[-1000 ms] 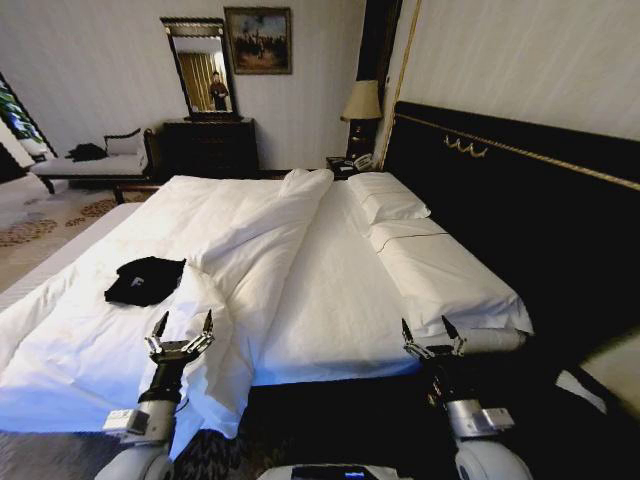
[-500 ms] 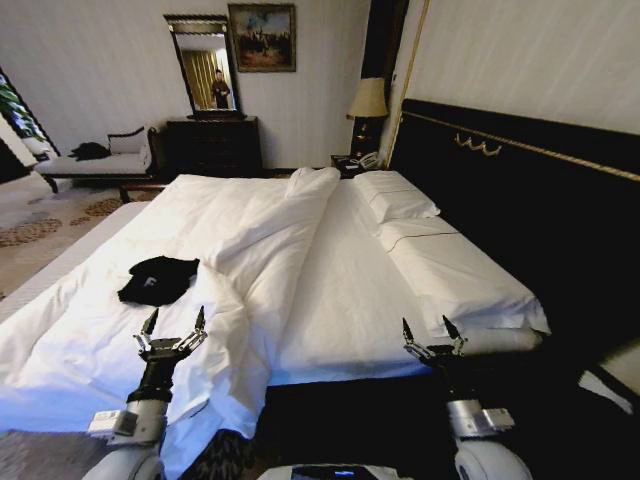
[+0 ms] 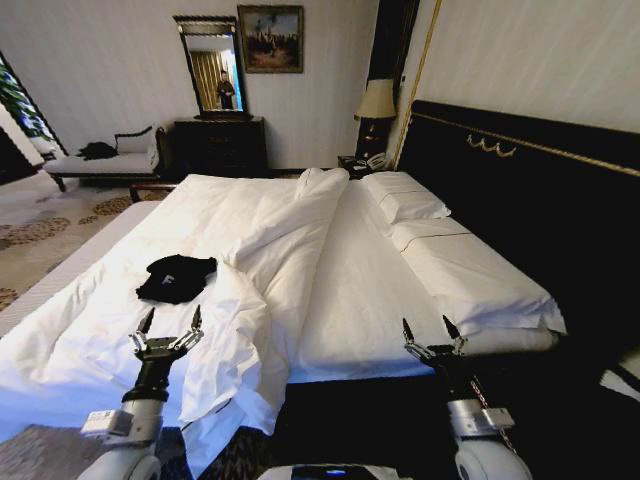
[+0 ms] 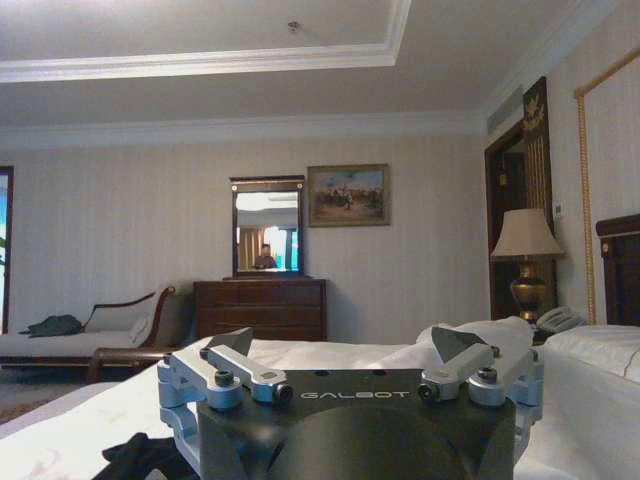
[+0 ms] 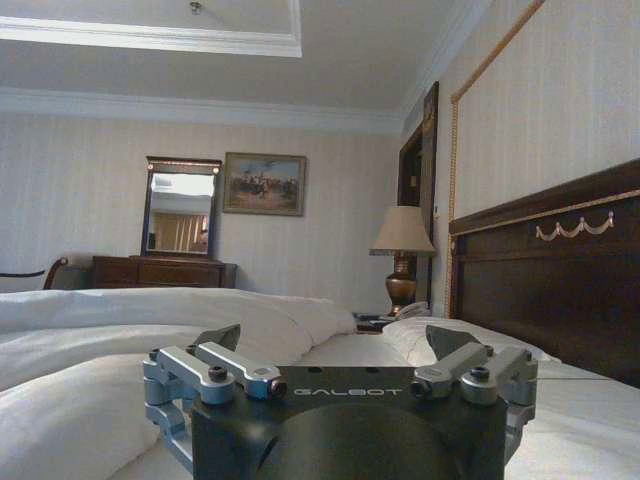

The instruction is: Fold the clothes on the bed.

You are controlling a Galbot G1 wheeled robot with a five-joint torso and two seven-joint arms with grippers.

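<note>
The bed (image 3: pixel 340 290) stretches ahead of the robot, its white duvet (image 3: pixel 250 240) thrown back in a thick rumpled fold down the middle and the pillows (image 3: pixel 405 196) lined up against the dark headboard (image 3: pixel 520 190) on the right. The black T-shirt (image 3: pixel 176 277) lies bunched on the left half of the duvet, a little white lettering showing on it; it is crumpled, not spread flat.

The left hand (image 3: pixel 168 324) is raised above the near left edge of the bed, fingers spread wide and holding nothing — the T-shirt sits just beyond it, apart from the fingertips. In the left wrist view the same hand (image 4: pixel 350 345) shows its two fingers well apart, with the T-shirt (image 4: pixel 140 458) dark and low beside it.

The right hand (image 3: pixel 432 334) is up over the near right corner of the bed, close to the end of the nearest pillow, also wide and empty. Its wrist view shows the spread fingers (image 5: pixel 340 340) over white bedding, with the headboard (image 5: pixel 545 275) alongside and a lamp (image 5: pixel 402 250) at the far end.
</note>
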